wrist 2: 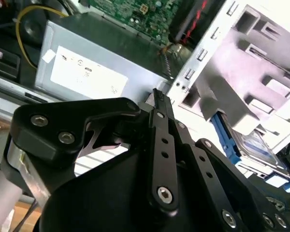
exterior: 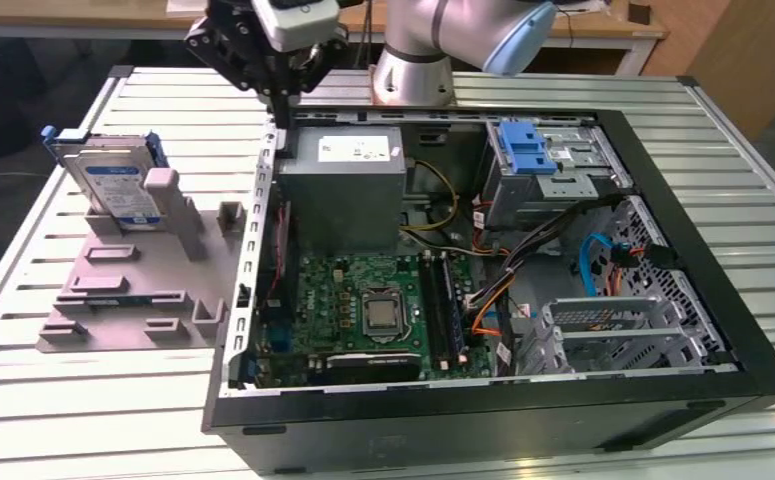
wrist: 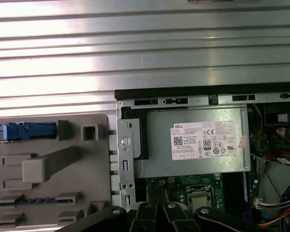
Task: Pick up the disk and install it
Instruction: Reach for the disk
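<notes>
The gripper (exterior: 283,97) looks closed on nothing, its black links drawn to one tip (wrist 2: 157,96). In the exterior view it hangs over the far corner of the case (exterior: 747,372), above the side wall on that view's left. The grey power supply (exterior: 340,190) lies just inside that wall.

The disk (exterior: 111,185) is not in the gripper and not in the case. It stands on edge at the far end of the grey fixture (exterior: 134,290), which lies on the slatted table (exterior: 40,420) beside the case, on the exterior view's left. Its blue carrier frames it, and the labelled face looks toward the near side of the table. The long axis seems to run up and down with a slight lean. Its top edge runs across, square to the case wall. In the first wrist view the carrier shows edge-on as a thin blue strip (wrist: 29,130), and the power supply (wrist: 193,145) lies beyond the wall. In the second wrist view the disk (wrist 2: 257,145) sits past the fixture's posts.

A silver cage (exterior: 547,165) with a blue latch sits in the case's far corner on the exterior view's right.
</notes>
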